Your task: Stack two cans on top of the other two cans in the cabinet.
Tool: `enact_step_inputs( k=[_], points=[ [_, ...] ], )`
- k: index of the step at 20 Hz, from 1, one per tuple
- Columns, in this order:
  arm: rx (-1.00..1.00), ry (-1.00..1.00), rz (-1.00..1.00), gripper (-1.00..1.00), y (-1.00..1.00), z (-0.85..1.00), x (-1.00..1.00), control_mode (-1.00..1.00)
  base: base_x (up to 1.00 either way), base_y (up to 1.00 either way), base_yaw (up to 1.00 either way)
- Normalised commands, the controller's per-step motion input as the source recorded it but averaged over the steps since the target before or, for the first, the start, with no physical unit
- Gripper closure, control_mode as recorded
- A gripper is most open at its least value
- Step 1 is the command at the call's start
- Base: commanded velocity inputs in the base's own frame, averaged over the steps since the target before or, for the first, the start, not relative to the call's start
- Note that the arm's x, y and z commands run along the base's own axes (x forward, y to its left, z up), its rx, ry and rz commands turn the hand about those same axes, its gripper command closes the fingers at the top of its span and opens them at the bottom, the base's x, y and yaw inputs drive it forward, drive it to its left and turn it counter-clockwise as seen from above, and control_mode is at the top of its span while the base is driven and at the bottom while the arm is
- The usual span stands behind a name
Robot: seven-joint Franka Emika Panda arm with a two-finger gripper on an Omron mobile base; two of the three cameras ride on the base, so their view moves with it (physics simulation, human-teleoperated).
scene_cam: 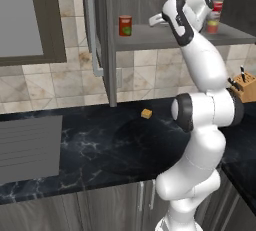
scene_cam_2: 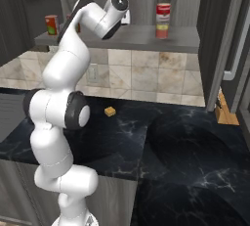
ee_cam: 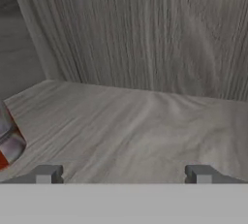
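In the left base view the arm covers part of the stacked cans (scene_cam: 214,19) at the right end of the shelf (scene_cam: 150,37); there a red can sits on a pale green-yellow one, and the same stack (scene_cam_2: 162,20) stands in plain sight in the right base view, upright, with its long axis vertical. A red can with a green patch (scene_cam: 125,25) stands upright and alone near the left end of the shelf, inside the cabinet (scene_cam: 107,40). In the right base view the arm hides most of something red behind its elbow, perhaps another can, but I cannot be sure. The hand view cuts off a red and white can (ee_cam: 8,146) at its left edge, so its shape is hard to read. The gripper (ee_cam: 123,173) is released and holds nothing; its two fingertips (ee_cam: 46,173) stand wide apart over the bare shelf board. The cabinet is dark grey with a wood grain, the shelf is flat and smooth, and the counter (scene_cam: 100,145) below is black marble with pale veins; a small tan block (scene_cam: 146,113) lies on it.
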Motion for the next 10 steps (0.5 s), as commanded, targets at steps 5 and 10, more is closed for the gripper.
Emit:
enact_step_inputs(
  k=[5, 10],
  points=[
    [0.00, 0.05, 0.12, -1.00, 0.47, 0.15, -0.03, -1.00, 0.00, 0.00, 0.00],
    [0.00, 0.00, 0.07, -1.00, 0.42, 0.11, -0.07, -1.00, 0.00, 0.00, 0.00]
  ],
)
